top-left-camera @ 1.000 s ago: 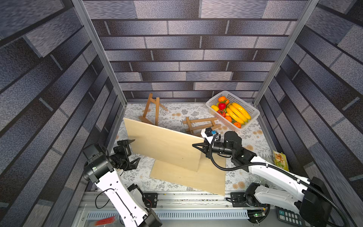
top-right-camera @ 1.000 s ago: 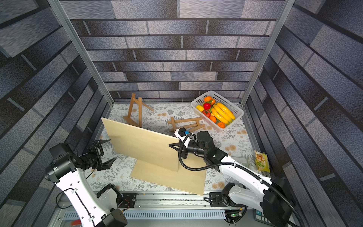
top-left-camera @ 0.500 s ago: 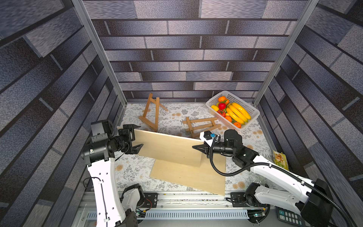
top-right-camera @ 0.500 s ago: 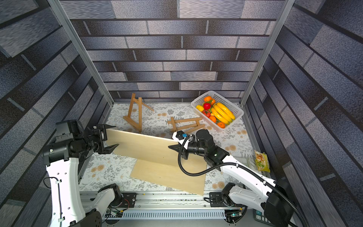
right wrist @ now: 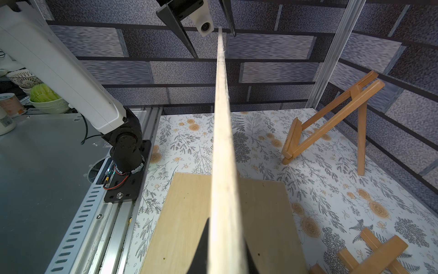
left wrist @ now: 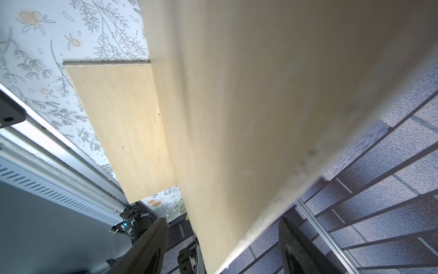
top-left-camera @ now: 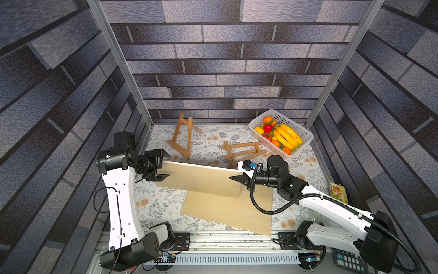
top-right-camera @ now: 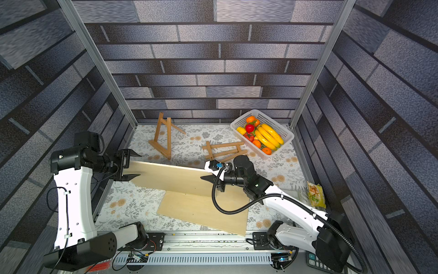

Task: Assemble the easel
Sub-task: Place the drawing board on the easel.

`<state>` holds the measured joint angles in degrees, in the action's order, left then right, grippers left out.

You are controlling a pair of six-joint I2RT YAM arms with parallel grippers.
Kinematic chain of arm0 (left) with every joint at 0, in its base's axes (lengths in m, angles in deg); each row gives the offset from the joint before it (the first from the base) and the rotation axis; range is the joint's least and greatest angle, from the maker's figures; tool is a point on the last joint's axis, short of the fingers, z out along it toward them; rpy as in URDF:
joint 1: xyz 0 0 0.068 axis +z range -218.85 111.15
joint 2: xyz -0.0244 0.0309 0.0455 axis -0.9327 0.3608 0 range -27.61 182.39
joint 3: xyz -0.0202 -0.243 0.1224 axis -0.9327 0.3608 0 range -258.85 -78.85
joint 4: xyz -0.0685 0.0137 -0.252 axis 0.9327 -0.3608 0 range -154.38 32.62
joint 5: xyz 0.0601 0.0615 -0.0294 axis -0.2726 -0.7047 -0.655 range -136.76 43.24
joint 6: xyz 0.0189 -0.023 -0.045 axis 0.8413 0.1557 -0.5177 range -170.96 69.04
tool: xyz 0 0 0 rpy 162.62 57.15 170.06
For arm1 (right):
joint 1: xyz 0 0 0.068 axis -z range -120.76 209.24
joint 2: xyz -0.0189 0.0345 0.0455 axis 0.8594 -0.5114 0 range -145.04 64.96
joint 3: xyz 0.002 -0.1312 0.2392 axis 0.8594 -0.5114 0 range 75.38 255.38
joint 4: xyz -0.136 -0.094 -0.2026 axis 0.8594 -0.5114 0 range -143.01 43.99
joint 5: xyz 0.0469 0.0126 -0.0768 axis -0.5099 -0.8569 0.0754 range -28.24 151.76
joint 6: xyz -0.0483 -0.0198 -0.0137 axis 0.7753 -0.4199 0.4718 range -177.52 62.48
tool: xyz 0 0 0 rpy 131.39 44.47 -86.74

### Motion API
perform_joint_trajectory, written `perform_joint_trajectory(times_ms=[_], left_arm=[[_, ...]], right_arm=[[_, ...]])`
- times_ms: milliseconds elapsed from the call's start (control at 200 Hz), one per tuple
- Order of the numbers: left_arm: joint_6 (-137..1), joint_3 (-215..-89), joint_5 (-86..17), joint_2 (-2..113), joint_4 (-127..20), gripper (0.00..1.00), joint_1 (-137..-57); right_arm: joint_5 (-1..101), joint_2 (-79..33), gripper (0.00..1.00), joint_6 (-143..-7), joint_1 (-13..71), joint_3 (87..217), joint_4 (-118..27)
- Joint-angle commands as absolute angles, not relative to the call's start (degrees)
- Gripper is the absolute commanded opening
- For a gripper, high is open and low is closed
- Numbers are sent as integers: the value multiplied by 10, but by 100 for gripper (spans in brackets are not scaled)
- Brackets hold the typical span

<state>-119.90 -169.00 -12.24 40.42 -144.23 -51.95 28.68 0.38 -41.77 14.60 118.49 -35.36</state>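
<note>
A pale wooden board (top-left-camera: 199,180) (top-right-camera: 170,178) is held up on edge above the floral table. My right gripper (top-left-camera: 237,176) (top-right-camera: 206,177) (right wrist: 225,237) is shut on its right end. My left gripper (top-left-camera: 166,165) (top-right-camera: 136,165) (left wrist: 221,221) is open and straddles the left end, with a gap on each side. A second board (top-left-camera: 227,211) (top-right-camera: 203,211) (left wrist: 118,118) lies flat beneath. One wooden easel (top-left-camera: 182,137) (top-right-camera: 163,137) (right wrist: 331,121) stands at the back left. Another easel (top-left-camera: 241,151) (top-right-camera: 224,150) lies flat behind the raised board.
A white basket (top-left-camera: 305,142) (top-right-camera: 288,138) of toy fruit sits at the back right. A snack packet (top-left-camera: 336,189) (top-right-camera: 315,193) lies by the right wall. Brick-patterned walls close three sides, and a metal rail (top-left-camera: 225,242) runs along the front.
My left arm rose from low at the front left to the raised board's left end, and its jaws have narrowed around it. The board has swung from steeply tilted to nearly level.
</note>
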Motion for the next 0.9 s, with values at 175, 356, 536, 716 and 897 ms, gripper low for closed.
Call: perform_joint_trajectory(times_ms=[175, 356, 536, 716, 897], left_arm=[[-1222, -1684, -182, 427, -1464, 68, -622], [-1267, -1694, -211, 451, -1429, 60, -692], [-1303, -1684, -218, 450, -1404, 40, -720], [-1317, -1696, -221, 449, -1409, 28, -730], [-1355, -1689, -227, 423, -1395, 0, -735]], right_arm=[[296, -10, 0, -399, 143, 1202, -341], [303, -10, 0, -397, 142, 1199, -348], [300, -12, 0, -397, 142, 1200, -349], [296, -11, 0, -396, 138, 1203, -345], [287, -5, 0, -414, 136, 1197, -326]])
